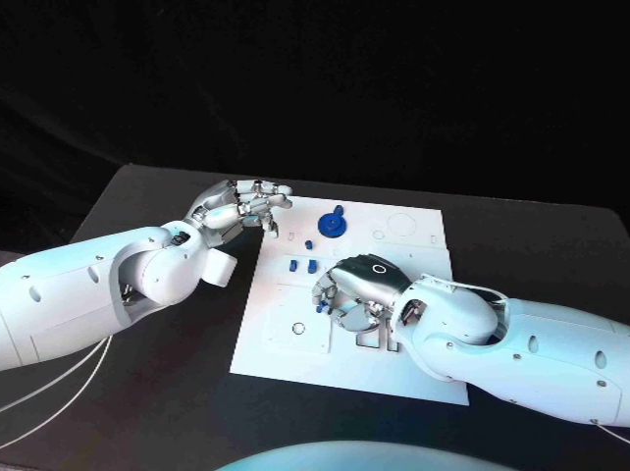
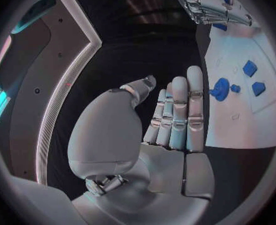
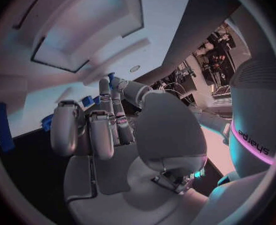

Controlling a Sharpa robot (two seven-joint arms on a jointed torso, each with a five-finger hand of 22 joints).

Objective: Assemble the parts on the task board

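Observation:
The white task board (image 1: 414, 231) lies in the middle of the black table. A round blue part (image 1: 334, 224) stands near its far edge, and small blue parts (image 1: 305, 266) lie to the left of its middle. My left hand (image 1: 244, 206) hovers off the board's far left corner, with its fingers (image 2: 178, 110) straight and nothing in its palm. My right hand (image 1: 355, 289) is low over the board's middle, fingers pointing left and slanting down. Two of its fingers (image 3: 91, 130) are curled in. A sliver of blue (image 3: 111, 77) shows between a fingertip and the thumb, but whether it is pinched is unclear.
Bare black table (image 1: 145, 196) surrounds the board on every side. The left wrist view shows the board (image 2: 237, 115), the round blue part (image 2: 220, 89) with two small blue blocks (image 2: 249, 67) beside it, and my right hand (image 2: 212, 5) beyond them.

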